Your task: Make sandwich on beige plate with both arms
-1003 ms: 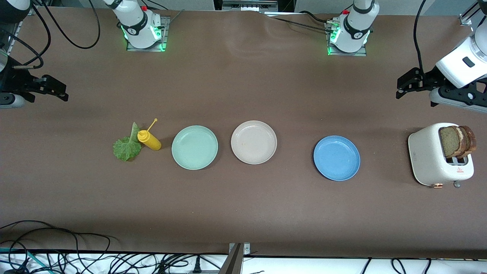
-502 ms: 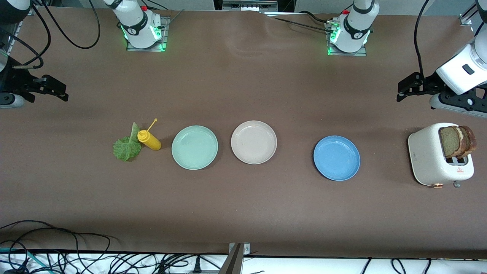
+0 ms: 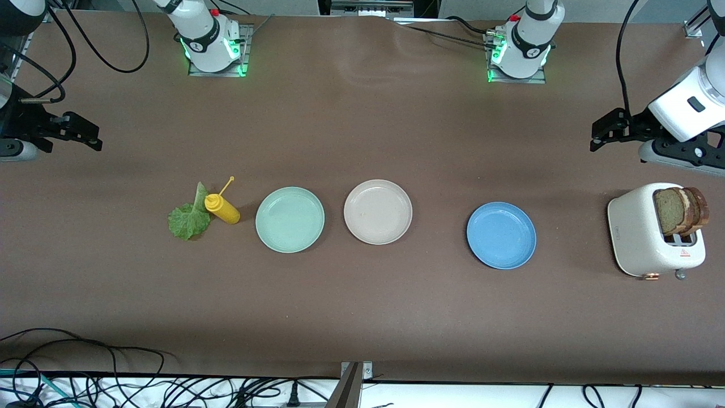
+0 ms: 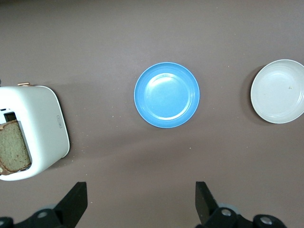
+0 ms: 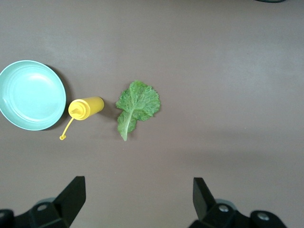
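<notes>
The beige plate (image 3: 378, 212) lies bare mid-table and also shows in the left wrist view (image 4: 278, 91). Two brown-crusted bread slices (image 3: 679, 211) stand in the white toaster (image 3: 645, 238) at the left arm's end; one slice shows in the left wrist view (image 4: 13, 147). The ruffled green lettuce leaf (image 3: 188, 218) lies on the table at the right arm's end, also in the right wrist view (image 5: 137, 105). My left gripper (image 3: 601, 130) is open and empty, up above the table near the toaster. My right gripper (image 3: 85, 135) is open and empty, up over the right arm's end.
A yellow squeeze bottle (image 3: 222, 208) lies beside the lettuce. A mint green plate (image 3: 290, 219) sits between the bottle and the beige plate. A blue plate (image 3: 501, 235) lies between the beige plate and the toaster. Cables run along the table's near edge.
The left arm has shifted slightly, its gripper staying almost in place. The right arm and everything on the table stay still.
</notes>
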`<control>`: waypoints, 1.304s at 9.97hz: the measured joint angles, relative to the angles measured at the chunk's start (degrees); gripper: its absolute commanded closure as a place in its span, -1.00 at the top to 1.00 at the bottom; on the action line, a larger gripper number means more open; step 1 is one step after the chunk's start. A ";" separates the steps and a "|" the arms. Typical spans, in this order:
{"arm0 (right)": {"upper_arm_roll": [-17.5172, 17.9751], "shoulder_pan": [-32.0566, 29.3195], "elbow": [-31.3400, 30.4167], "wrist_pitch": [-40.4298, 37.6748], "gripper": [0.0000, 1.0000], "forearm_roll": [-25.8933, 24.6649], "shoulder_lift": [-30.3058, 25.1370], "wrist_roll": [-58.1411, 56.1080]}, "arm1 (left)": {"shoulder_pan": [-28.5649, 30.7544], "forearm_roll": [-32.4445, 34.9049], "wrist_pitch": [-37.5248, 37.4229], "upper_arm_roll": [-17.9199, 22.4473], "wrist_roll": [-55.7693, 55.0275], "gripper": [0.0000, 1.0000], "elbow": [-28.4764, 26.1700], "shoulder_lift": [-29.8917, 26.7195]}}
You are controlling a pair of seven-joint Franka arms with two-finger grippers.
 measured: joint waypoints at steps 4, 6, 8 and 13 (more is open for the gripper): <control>-0.02 0.00 -0.01 0.00 1.00 0.00 0.53 0.04 | 0.00 0.00 -0.03 -0.01 0.00 1.00 0.00 0.00; -0.03 0.00 0.00 0.00 1.00 0.00 0.63 0.04 | 0.01 0.00 -0.03 -0.01 0.00 1.00 0.00 0.00; -0.04 -0.02 0.00 0.00 1.00 0.00 0.77 0.04 | 0.01 0.00 -0.05 -0.01 0.00 1.00 0.00 0.00; -0.09 -0.07 -0.52 -1.49 1.00 0.01 4.18 0.05 | 0.02 0.00 0.21 0.03 0.00 1.00 0.01 2.88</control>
